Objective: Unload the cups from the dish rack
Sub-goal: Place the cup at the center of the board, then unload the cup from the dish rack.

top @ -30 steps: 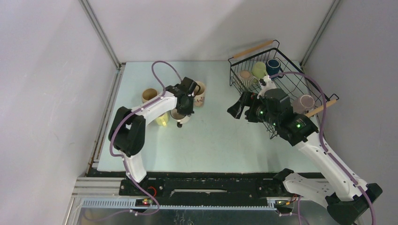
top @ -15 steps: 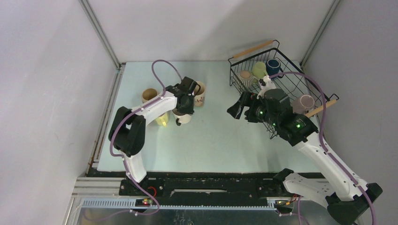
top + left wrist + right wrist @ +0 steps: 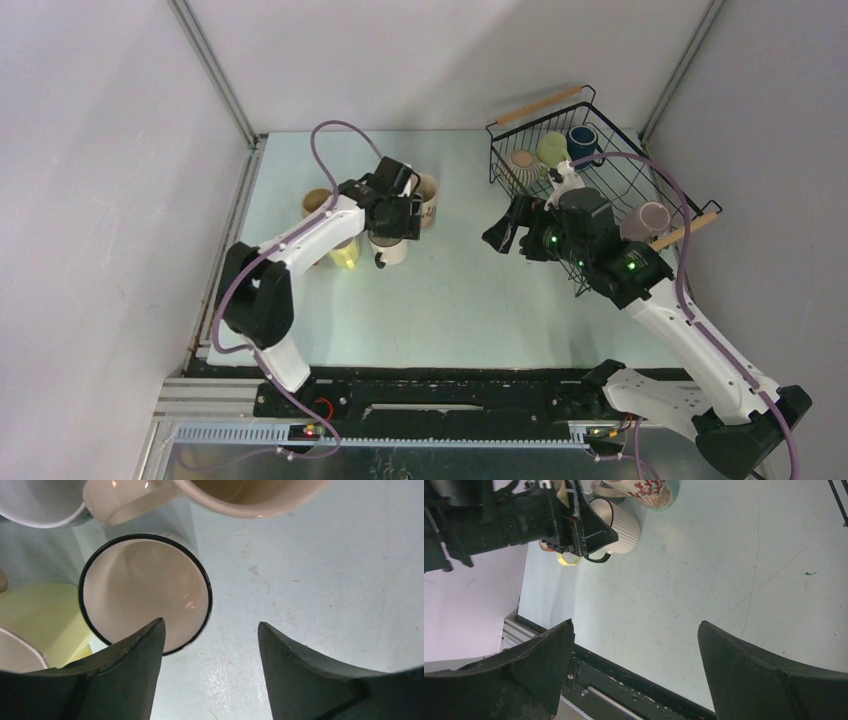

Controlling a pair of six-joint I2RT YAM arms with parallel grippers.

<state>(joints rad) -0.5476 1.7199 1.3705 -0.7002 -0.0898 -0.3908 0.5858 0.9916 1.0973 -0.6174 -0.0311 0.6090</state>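
My left gripper (image 3: 396, 216) (image 3: 210, 630) hangs open over a cluster of cups on the table's left side. Just below it stands a cream cup with a black rim (image 3: 145, 592) (image 3: 390, 250), upright. Its rim passes under my left fingertip, and part of the cup and bare table show between the jaws. Around it stand a tan cup (image 3: 318, 201), a floral cup (image 3: 428, 200) and a yellow cup (image 3: 345, 256) (image 3: 40, 615). The black wire dish rack (image 3: 500, 172) holds ribbed beige (image 3: 523, 163), yellow-green (image 3: 552, 148), dark blue (image 3: 582, 140) and mauve-pink (image 3: 650, 218) cups. My right gripper (image 3: 500, 236) (image 3: 634, 630) is open and empty beside the rack.
The rack has two wooden bar handles, one at the back (image 3: 540, 105) and one at the right (image 3: 685, 232). The table's near edge has a black rail (image 3: 634, 690). Grey walls close in the table on the left and right.
My left gripper has opened and let go of the cream cup, then shifted slightly back and up. The right arm has barely moved.
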